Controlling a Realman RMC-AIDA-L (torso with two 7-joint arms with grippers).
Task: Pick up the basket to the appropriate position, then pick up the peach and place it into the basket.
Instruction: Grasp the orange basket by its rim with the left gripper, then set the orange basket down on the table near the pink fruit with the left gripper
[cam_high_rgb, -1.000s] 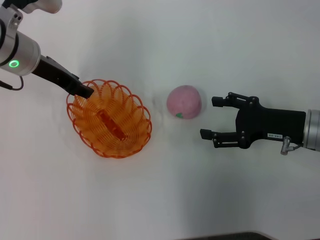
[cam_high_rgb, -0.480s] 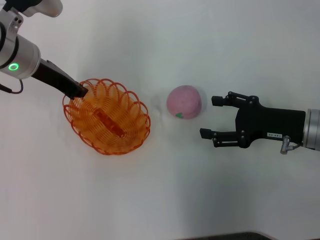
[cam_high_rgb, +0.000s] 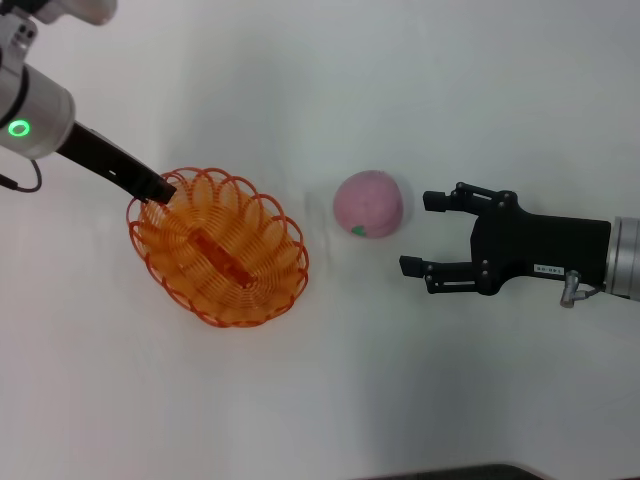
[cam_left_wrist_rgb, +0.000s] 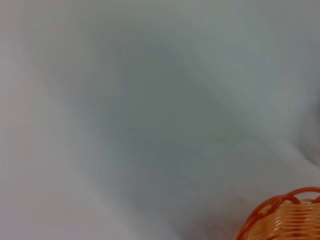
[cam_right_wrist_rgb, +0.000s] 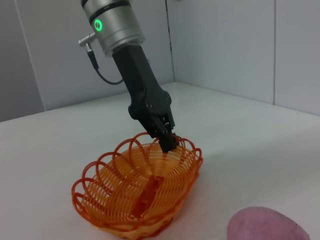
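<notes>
So our left hand (cam_high_rgb: 160, 187) is clamped on the rim of the orange basket (cam_high_rgb: 218, 248), left of centre in the head view on the white surface (cam_high_rgb: 330, 380). The pink peach (cam_high_rgb: 368, 204) sits mid-frame. Our right hand (cam_high_rgb: 420, 233) is just right of it, fingers spread, not touching.

Left arm reaches in from the upper left, angled down, green ring on its wrist lit; left end effector (cam_high_rgb: 160, 187) has its fingers pinched together on the basket (cam_high_rgb: 218, 248) rim. Right arm extends level from the right, right end effector (cam_high_rgb: 424, 233) spread wide, fingers pointing left, gripping nothing.
</notes>
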